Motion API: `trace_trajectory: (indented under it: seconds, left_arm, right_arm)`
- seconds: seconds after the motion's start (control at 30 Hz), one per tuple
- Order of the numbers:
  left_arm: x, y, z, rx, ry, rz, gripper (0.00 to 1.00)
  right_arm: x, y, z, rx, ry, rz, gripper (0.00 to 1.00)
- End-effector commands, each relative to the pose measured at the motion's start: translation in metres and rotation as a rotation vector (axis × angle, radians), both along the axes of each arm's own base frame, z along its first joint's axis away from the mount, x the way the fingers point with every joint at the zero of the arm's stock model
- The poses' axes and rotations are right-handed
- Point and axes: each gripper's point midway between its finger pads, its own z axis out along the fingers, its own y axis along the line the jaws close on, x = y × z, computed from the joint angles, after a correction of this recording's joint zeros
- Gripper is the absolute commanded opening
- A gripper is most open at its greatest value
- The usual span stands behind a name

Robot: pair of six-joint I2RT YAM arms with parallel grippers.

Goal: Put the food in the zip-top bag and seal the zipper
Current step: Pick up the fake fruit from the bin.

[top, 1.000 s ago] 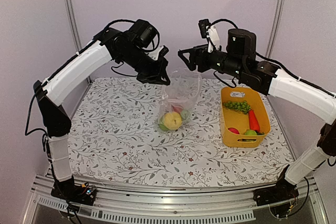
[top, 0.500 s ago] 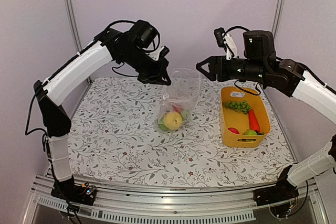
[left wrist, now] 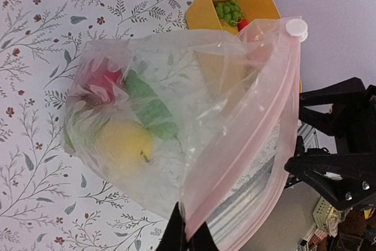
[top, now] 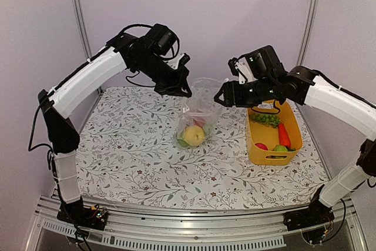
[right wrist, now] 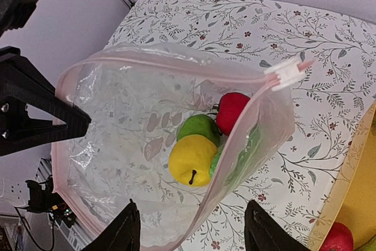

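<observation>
**While the Bag Is Held Open, Part of the Food Waits in the Basket**

Although several pieces are already inside, the task is judged to be roughly half done. The clear, crinkly zip-top plastic bag [top: 202, 110] stands near the middle of the flower-patterned counter [top: 129, 163], its bottom resting on the surface and its mouth lifted. Through the film can be seen a yellow toy lemon [right wrist: 191, 158], a red toy ball [right wrist: 232, 110], a round green toy fruit [right wrist: 198, 127] and what is taken for a long green toy cucumber [left wrist: 150, 107].

The left hand [left wrist: 189, 233] is clamped together on the bag's mouth edge, by which the mouth is held up. The right hand [right wrist: 191, 227] is seen with its fingers apart and nothing gripped, the near rim of the mouth lying between them.

The pinkish zipper strip [left wrist: 247, 139] is unsealed along its length, with its white slider [right wrist: 286, 70] at one end.

In the orange-yellow plastic basket [top: 252, 130], by the right edge of the counter, a green grape bunch [top: 266, 119], an orange-red carrot [top: 284, 134], another red ball [top: 261, 146] and a green round piece [top: 281, 148] are left to be moved. After that, the zipper has to be closed.
</observation>
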Motion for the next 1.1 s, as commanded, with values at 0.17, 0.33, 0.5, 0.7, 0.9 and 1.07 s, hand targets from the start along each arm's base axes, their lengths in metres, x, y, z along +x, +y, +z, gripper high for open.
trace_trajectory:
  seconds: [0.17, 0.33, 0.5, 0.7, 0.9, 1.07]
  left_arm:
    - [-0.004, 0.011, 0.005, 0.009, -0.021, 0.016, 0.00]
    - [-0.004, 0.013, 0.006, 0.010, -0.022, 0.021, 0.00]
    - [-0.004, 0.013, 0.007, 0.006, -0.024, 0.018, 0.00]
    - [-0.005, 0.012, 0.006, 0.008, -0.018, 0.013, 0.00]
    - [-0.005, 0.016, 0.006, 0.025, -0.021, 0.011, 0.00]
    - [-0.005, 0.016, 0.005, 0.025, -0.019, 0.012, 0.00]
  right_arm:
    - [0.036, -0.107, 0.025, 0.036, -0.056, -0.204, 0.61]
    - [0.052, -0.182, -0.029, -0.136, 0.058, -0.346, 0.58]
    - [0.054, -0.221, -0.111, -0.402, 0.263, -0.360, 0.55]
    - [0.033, -0.207, -0.170, -0.400, 0.485, -0.253, 0.51]
    - [-0.004, -0.220, -0.200, -0.494, 0.643, -0.213, 0.65]
    - [-0.017, -0.229, -0.210, -0.530, 0.685, -0.248, 0.75]
